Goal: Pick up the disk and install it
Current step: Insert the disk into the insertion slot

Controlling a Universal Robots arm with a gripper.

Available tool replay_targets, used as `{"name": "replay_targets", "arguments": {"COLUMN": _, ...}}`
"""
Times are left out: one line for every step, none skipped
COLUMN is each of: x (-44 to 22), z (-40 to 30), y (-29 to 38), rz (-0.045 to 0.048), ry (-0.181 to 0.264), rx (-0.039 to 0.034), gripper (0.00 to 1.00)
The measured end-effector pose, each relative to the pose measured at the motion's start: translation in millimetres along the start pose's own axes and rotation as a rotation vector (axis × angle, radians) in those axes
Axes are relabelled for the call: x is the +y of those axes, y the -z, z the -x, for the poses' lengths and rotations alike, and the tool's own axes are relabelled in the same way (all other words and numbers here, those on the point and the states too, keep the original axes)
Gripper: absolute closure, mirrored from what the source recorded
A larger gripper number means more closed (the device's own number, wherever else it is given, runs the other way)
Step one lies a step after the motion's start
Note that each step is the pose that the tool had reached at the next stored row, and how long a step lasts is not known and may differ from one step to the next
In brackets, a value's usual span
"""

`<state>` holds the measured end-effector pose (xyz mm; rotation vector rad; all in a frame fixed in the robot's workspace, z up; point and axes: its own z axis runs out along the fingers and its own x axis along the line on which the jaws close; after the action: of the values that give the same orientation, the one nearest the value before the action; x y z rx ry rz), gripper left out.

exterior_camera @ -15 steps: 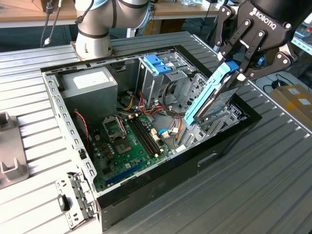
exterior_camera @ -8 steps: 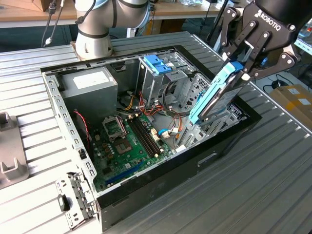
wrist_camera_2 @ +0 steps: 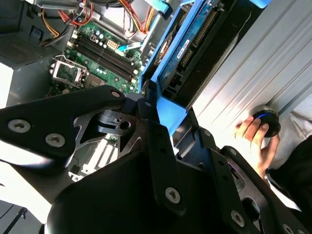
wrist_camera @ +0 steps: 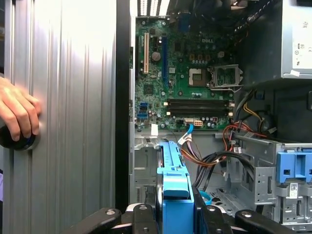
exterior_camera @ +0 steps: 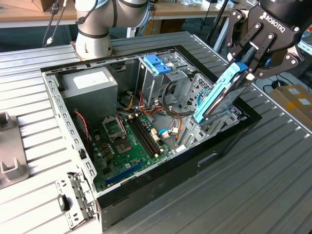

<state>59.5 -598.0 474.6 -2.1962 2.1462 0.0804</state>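
The disk (exterior_camera: 219, 95), grey metal with light-blue rails, hangs tilted on edge over the end of the open computer case (exterior_camera: 222, 151) at the exterior view's right. Its lower end dips into the case beside the silver drive cage (exterior_camera: 165, 83). My gripper (exterior_camera: 245, 66) is shut on the disk's upper end. In the first wrist view the disk's blue rail (wrist_camera: 174, 192) stands between the black fingers of the gripper (wrist_camera: 175, 217). In the second wrist view the disk (wrist_camera_2: 192, 46) runs away from the gripper (wrist_camera_2: 153, 102) toward the case's inside.
Inside the case lie the green motherboard (exterior_camera: 129, 141), the grey power-supply box (exterior_camera: 90, 90) and a blue latch (exterior_camera: 157, 64) on the cage. A person's hand (wrist_camera: 17, 112) rests on a black round knob on the ribbed table beside the case. The arm's base (exterior_camera: 95, 29) stands behind the case.
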Motion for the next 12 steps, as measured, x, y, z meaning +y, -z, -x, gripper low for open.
{"name": "replay_targets", "arguments": {"x": -1.6, "z": -0.1, "y": -0.5, "rz": 0.0000, "ry": 0.000, "rx": 0.0000, "gripper": 0.63}}
{"name": "replay_targets", "arguments": {"x": -3.0, "z": -0.1, "y": -0.9, "rz": 0.0001, "ry": 0.000, "rx": 0.0000, "gripper": 0.63}}
{"name": "replay_targets", "arguments": {"x": -4.5, "z": -0.2, "y": -1.3, "rz": 0.0001, "ry": 0.000, "rx": 0.0002, "gripper": 0.63}}
{"name": "replay_targets", "arguments": {"x": -5.6, "z": -0.3, "y": -1.7, "rz": 0.0001, "ry": 0.000, "rx": 0.0004, "gripper": 0.63}}
{"name": "replay_targets", "arguments": {"x": -6.9, "z": -0.3, "y": -2.2, "rz": 0.0001, "ry": 0.000, "rx": 0.0007, "gripper": 0.63}}
{"name": "replay_targets", "arguments": {"x": -8.1, "z": -0.4, "y": -2.7, "rz": 0.0002, "ry": 0.000, "rx": 0.0008, "gripper": 0.63}}
{"name": "replay_targets", "arguments": {"x": -9.0, "z": -0.3, "y": -3.2, "rz": 0.0001, "ry": 0.000, "rx": 0.0010, "gripper": 0.63}}
{"name": "replay_targets", "arguments": {"x": -9.7, "z": 0.0, "y": -3.8, "rz": 0.0002, "ry": 0.000, "rx": 0.0013, "gripper": 0.63}}
{"name": "replay_targets", "arguments": {"x": -9.8, "z": 0.6, "y": -4.3, "rz": 0.0002, "ry": 0.000, "rx": 0.0015, "gripper": 0.63}}
{"name": "replay_targets", "arguments": {"x": -9.9, "z": 1.6, "y": -4.9, "rz": 0.0002, "ry": 0.000, "rx": 0.0016, "gripper": 0.63}}
{"name": "replay_targets", "arguments": {"x": -10.1, "z": 2.8, "y": -5.5, "rz": 0.0002, "ry": 0.000, "rx": 0.0016, "gripper": 0.63}}
{"name": "replay_targets", "arguments": {"x": -11.8, "z": 3.3, "y": -8.7, "rz": 0.0003, "ry": 0.001, "rx": 0.0055, "gripper": 0.63}}
